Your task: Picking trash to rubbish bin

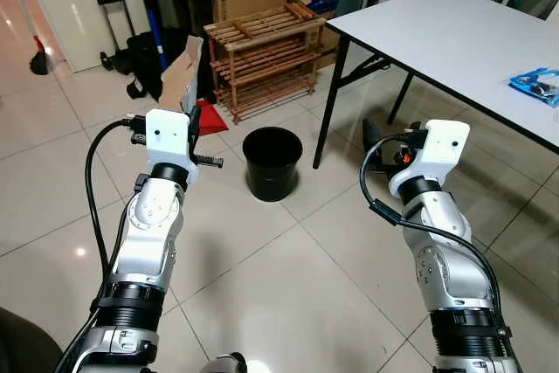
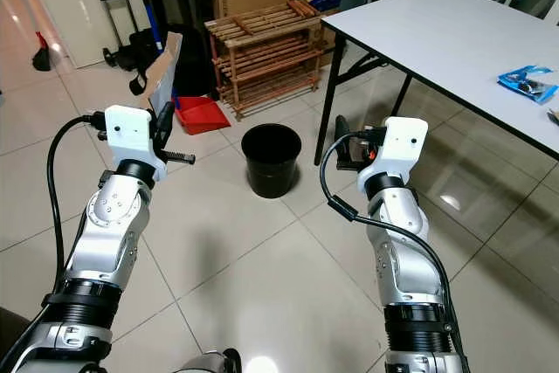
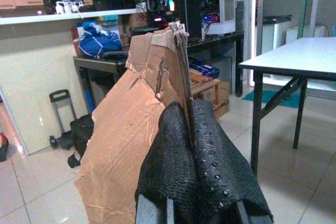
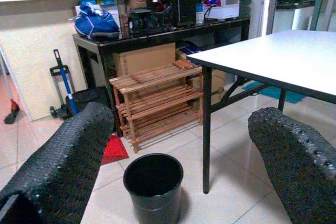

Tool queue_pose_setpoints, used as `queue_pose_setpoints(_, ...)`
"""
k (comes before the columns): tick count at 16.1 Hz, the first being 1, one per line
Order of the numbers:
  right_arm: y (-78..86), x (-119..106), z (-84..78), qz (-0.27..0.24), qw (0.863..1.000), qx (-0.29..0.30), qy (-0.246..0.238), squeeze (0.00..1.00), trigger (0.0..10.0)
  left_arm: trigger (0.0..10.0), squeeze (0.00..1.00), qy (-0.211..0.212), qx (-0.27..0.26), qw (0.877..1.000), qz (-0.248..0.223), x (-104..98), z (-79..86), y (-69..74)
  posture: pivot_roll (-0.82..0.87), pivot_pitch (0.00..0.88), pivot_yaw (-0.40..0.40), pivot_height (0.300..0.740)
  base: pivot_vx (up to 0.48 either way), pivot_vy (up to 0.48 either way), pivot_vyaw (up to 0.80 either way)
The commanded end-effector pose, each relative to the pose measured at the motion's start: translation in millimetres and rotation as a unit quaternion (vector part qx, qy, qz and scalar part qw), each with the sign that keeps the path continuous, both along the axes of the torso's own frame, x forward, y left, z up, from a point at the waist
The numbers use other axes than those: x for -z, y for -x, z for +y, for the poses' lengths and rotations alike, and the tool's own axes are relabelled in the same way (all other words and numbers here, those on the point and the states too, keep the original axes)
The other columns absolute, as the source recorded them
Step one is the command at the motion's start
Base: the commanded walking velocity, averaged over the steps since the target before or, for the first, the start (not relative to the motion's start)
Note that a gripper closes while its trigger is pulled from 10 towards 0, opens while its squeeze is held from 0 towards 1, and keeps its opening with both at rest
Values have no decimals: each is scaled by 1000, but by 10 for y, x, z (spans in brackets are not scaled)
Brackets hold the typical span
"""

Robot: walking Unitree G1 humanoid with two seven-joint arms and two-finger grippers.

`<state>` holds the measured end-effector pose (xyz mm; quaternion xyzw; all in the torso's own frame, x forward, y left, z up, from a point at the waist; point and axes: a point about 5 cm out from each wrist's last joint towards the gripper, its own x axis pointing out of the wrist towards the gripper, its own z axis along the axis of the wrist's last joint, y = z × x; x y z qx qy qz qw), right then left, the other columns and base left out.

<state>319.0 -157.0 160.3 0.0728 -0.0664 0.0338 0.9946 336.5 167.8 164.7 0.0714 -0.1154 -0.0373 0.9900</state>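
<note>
Pinching cardboard (image 3: 131, 129) | left end effector (image 3: 194, 150) | right end effector (image 4: 173, 156) spread wide, empty | bin (image 4: 153, 182) ahead

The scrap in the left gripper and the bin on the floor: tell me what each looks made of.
Scrap: corrugated cardboard, matte brown, torn ragged edges, pinched in the left gripper.
Bin: probably plastic, smooth black with a faint sheen; metal can't be excluded.

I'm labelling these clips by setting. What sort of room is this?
Probably a home workroom or utility room: tiled floor, a folding white table, a wooden slatted rack, a counter with computers, and a black bin.
</note>
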Motion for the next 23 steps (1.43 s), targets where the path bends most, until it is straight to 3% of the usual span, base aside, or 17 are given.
queue_pose_setpoints(1, -5, 18, -24, 7, 1000, 5, 0, 0, 10000, 10000, 0, -2, 7, 1000, -2, -36, -16, -13, -26, 58, -14, 740, 0, 0, 0)
queue_pose_setpoints(8, -3, 15, -17, 3, 1000, 6, 0, 0, 10000, 10000, 0, -3, 17, 1000, -10, -72, -37, -23, -16, 0, -17, 740, 0, 0, 0)
queue_pose_setpoints(23, 13, 50, -5, 7, 1000, 4, 2, 0, 10000, 10000, 0, -1, 40, 999, -4, -39, -149, -22, -40, 0, -8, 740, 0, 0, 0)
